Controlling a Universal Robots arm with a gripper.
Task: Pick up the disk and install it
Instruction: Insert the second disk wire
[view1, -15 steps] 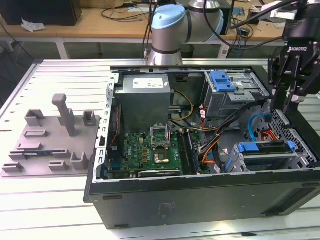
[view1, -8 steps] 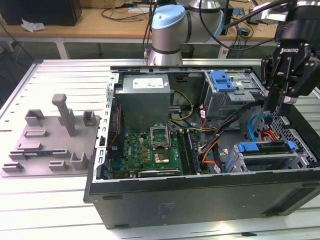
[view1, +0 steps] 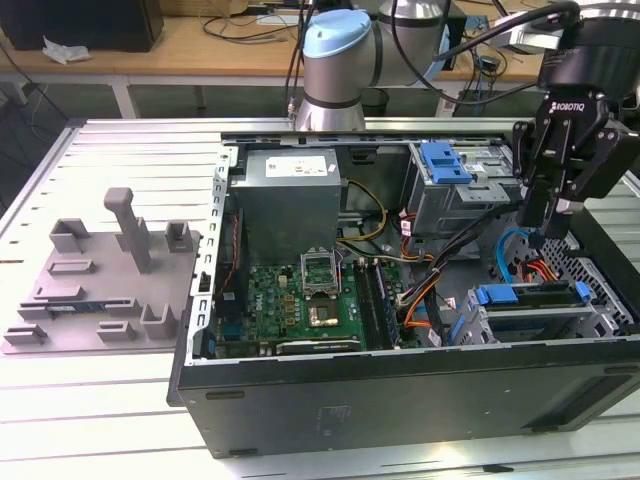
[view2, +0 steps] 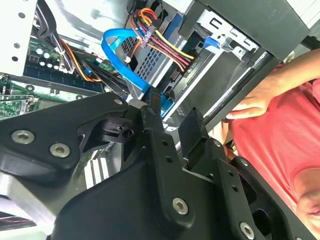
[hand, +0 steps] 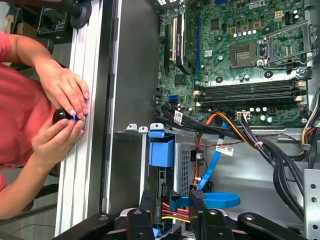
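The disk (view1: 527, 298) lies in the lower drive cage at the case's front corner, on the exterior view's right, its blue carrier bracket (hand: 161, 152) facing the case interior. My gripper (view1: 548, 228) hangs just above that cage, apart from the disk. In both wrist views the jaws stand open with nothing between them, and one dark finger (view2: 152, 107) sits over the blue data cable (view2: 116, 50). Past the open gripper (hand: 170, 212) the bracket and the red, yellow and black power plug (hand: 175, 206) are in sight.
The open computer case (view1: 400, 385) holds a motherboard (view1: 300, 300), a power supply (view1: 290, 190) and an upper bay with another blue bracket (view1: 445, 160). A grey fixture plate (view1: 100, 290) lies beside it. A person's hands (hand: 65, 95) hold a small black knob at the table rail.
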